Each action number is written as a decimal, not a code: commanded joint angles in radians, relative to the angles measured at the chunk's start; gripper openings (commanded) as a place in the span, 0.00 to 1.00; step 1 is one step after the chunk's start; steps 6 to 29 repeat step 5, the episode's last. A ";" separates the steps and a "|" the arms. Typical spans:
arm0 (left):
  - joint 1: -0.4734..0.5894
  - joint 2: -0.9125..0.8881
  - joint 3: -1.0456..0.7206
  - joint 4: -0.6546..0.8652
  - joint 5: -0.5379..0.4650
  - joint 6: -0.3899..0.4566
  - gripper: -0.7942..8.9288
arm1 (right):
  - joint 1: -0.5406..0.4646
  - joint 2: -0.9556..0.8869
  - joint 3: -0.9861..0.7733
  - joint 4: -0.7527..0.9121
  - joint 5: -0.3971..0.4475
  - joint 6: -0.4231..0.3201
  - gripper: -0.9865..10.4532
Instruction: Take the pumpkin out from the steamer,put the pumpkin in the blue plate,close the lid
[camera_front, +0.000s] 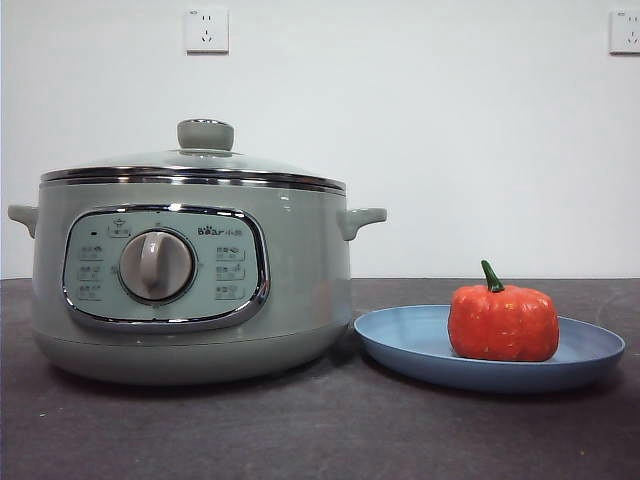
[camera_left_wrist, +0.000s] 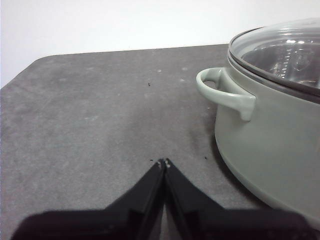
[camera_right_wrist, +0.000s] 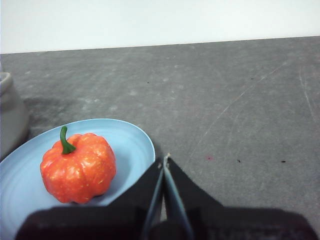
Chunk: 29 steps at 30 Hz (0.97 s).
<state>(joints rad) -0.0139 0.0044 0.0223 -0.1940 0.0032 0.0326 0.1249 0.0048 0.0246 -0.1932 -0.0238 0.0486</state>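
The orange-red pumpkin (camera_front: 503, 322) with its green stem sits upright in the blue plate (camera_front: 400, 340), to the right of the sage-green steamer (camera_front: 300, 290). The glass lid (camera_front: 150, 162) rests closed on the steamer, knob on top. In the right wrist view the pumpkin (camera_right_wrist: 78, 167) lies in the plate (camera_right_wrist: 127, 142), and my right gripper (camera_right_wrist: 164, 161) is shut and empty just beside the plate's rim. My left gripper (camera_left_wrist: 163, 163) is shut and empty over bare table, beside the steamer (camera_left_wrist: 260, 150) and its side handle, with the lid (camera_left_wrist: 280, 47) in place. Neither arm shows in the front view.
The dark grey table (camera_front: 320, 430) stretches in front of the steamer and plate. A white wall with two sockets (camera_front: 206, 30) stands behind. The table's far edge and rounded corner show in the left wrist view.
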 joint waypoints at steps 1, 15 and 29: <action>0.003 -0.003 -0.016 0.002 0.000 -0.006 0.08 | 0.000 -0.003 -0.013 0.006 0.003 0.009 0.09; 0.003 -0.003 -0.016 0.002 0.000 -0.006 0.08 | 0.000 -0.003 -0.013 0.006 0.003 0.009 0.09; 0.003 -0.003 -0.016 0.002 0.000 -0.006 0.08 | 0.000 -0.003 -0.013 0.006 0.003 0.009 0.09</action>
